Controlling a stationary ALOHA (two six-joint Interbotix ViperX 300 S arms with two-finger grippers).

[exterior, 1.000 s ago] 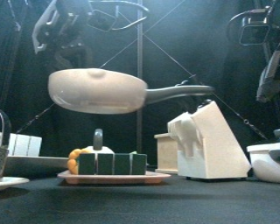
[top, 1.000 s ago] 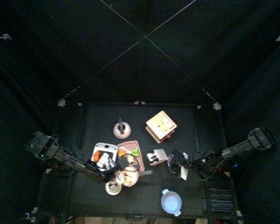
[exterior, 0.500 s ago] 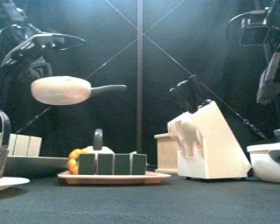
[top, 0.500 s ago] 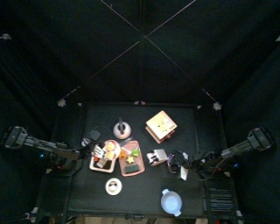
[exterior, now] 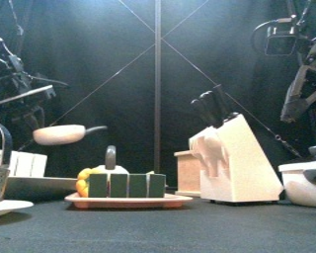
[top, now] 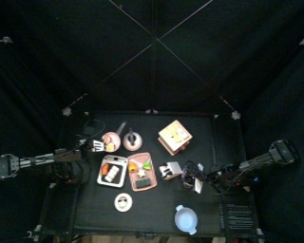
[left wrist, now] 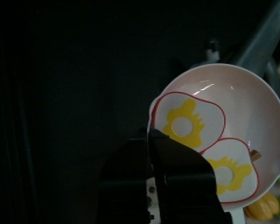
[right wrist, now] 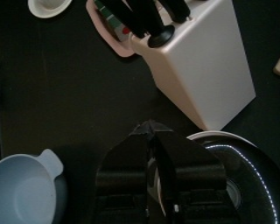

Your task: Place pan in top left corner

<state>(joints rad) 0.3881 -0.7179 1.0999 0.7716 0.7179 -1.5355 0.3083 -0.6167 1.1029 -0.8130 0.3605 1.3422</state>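
The pan point(top: 111, 142) hangs in the air over the table's left rear part, short of the top left corner point(top: 79, 120), which lies bare beside its metal post. In the front view the pan point(exterior: 60, 133) floats at the left, well above the tabletop, handle pointing right. Its pink inside carries two painted fried eggs point(left wrist: 213, 131). My left gripper point(left wrist: 157, 147) is shut on the pan's near edge, and its arm reaches in from the left point(top: 47, 163). At the table's right front my right gripper point(right wrist: 150, 131) rests, shut and holding nothing.
A pale knife block point(exterior: 235, 158) stands right of centre. A tray of toy food point(top: 140, 171) lies mid-table, with a small white plate point(top: 123, 201) and a light blue bowl point(top: 186, 220) in front. A toast-coloured box point(top: 175, 136) sits at the rear. A white pot point(exterior: 308, 183) is at the right.
My left arm has drawn back to the left and rear, carrying the pan from above the tray toward the table's left rear. In the front view the pan has sunk and receded.
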